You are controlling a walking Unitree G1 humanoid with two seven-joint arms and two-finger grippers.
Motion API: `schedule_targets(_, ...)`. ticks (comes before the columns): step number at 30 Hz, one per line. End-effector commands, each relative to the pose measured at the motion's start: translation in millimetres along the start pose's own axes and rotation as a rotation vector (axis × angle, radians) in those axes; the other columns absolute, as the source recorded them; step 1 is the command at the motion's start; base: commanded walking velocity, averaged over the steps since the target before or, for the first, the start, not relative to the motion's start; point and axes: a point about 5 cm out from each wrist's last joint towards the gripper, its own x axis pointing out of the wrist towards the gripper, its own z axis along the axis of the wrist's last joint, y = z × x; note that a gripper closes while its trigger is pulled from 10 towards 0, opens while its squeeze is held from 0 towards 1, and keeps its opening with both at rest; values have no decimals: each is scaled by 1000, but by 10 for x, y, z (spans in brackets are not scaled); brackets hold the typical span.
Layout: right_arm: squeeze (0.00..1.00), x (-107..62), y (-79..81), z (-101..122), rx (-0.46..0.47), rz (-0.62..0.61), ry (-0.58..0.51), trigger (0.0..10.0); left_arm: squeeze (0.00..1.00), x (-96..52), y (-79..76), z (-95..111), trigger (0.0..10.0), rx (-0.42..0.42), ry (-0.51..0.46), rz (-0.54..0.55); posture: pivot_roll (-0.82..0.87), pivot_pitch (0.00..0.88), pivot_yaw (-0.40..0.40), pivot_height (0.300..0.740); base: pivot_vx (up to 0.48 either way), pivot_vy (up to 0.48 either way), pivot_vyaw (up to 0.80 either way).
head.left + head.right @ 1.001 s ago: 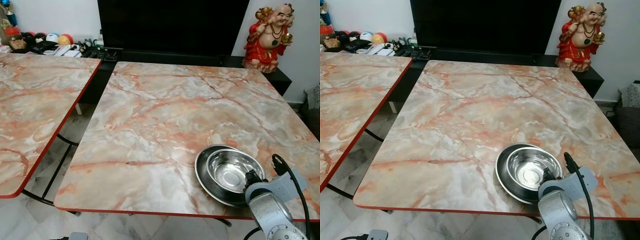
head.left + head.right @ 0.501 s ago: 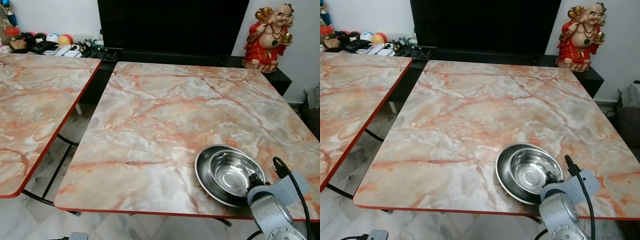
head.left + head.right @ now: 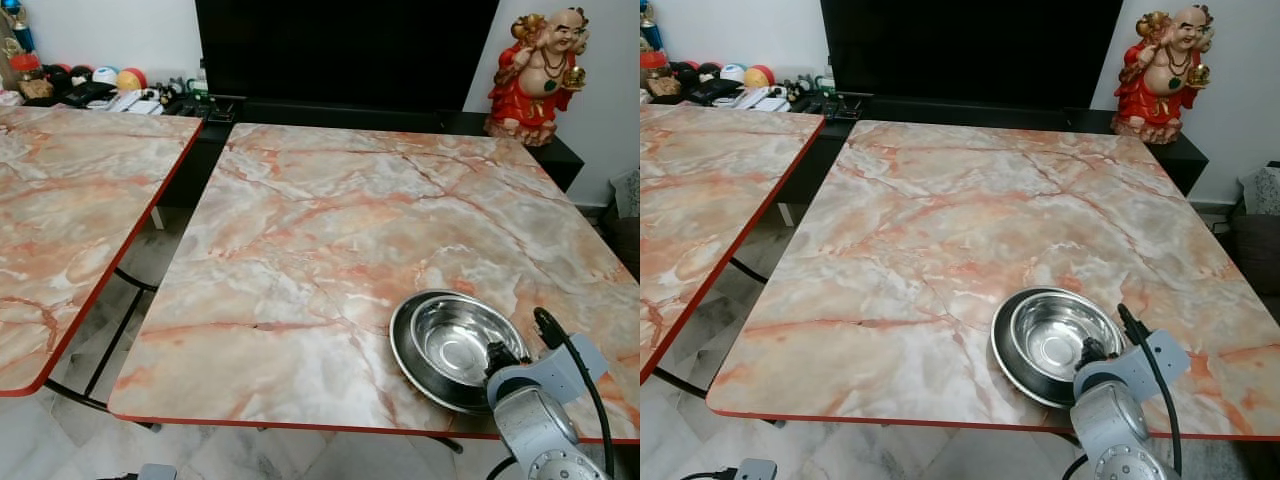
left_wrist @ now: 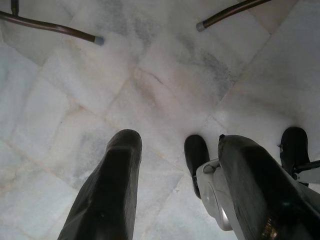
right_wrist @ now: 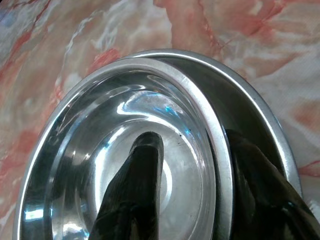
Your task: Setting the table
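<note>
Two steel pieces are sitting nested at the near right corner of the marble table (image 3: 330, 250): a bowl (image 3: 462, 337) lying inside a wider plate (image 3: 408, 350), both directly ahead of your right gripper (image 5: 195, 195) and far closer to that arm than to the left. You are straddling the bowl's near rim with the right gripper, one finger (image 5: 137, 190) reaching down inside the bowl and the other (image 5: 260, 190) sitting in the gap between bowl wall and plate, so the jaws are standing narrowly apart around the rim; whether they are actually pinching it you cannot tell. Your left gripper (image 4: 175, 190) is hanging idle over the pale floor tiles (image 4: 150, 85), its fingers spread wide and holding nothing. Judged from this, any lift is turning on that rim grip
</note>
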Motion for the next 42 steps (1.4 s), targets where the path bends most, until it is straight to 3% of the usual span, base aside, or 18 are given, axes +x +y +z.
schedule_targets(1,0,-17,32,-36,15,10,11,10000,0,-7,-23,-51,10000,4,25,-10,-22,91,-64,740,0,0,0)
schedule_targets(11,0,-12,-85,77,-44,-77,-77,10000,0,-9,-27,-59,10000,4,28,-13,-24,92,-63,740,0,0,0)
schedule_targets(14,0,-13,-66,128,-95,-68,-116,10000,0,-9,-28,-58,10000,5,27,-13,-24,92,-63,740,0,0,0)
schedule_targets(22,0,-20,-72,145,-119,-85,-154,10000,0,-10,-26,-63,10000,4,28,-12,-23,94,-63,740,0,0,0)
schedule_targets(28,0,-50,-36,370,-326,-69,-382,10000,0,-13,-25,-71,10000,5,30,-12,-28,92,-57,740,0,0,0)
schedule_targets(29,0,-52,-11,450,-376,-54,-447,10000,0,-12,-25,-63,10000,0,24,-9,-28,92,-57,740,0,0,0)
schedule_targets(31,0,-49,9,480,-390,-34,-465,10000,0,-11,-25,-58,10000,-3,22,-8,-28,92,-57,740,0,0,0)
schedule_targets(32,0,-34,108,575,-433,73,-519,10000,0,-9,-21,-52,10000,-6,20,-6,-32,89,-56,740,0,0,0)
schedule_targets(35,0,-20,208,670,-462,204,-567,10000,0,-9,-19,-49,10000,-6,19,-5,-36,82,-55,740,0,0,0)
schedule_targets(40,0,53,248,690,-550,307,-550,10000,0,-9,34,-25,10000,-11,7,10,-28,73,-56,740,0,0,0)
schedule_targets(42,0,75,293,571,-670,373,-534,10000,0,-8,60,-14,10000,-5,4,18,-30,66,-55,740,0,0,0)
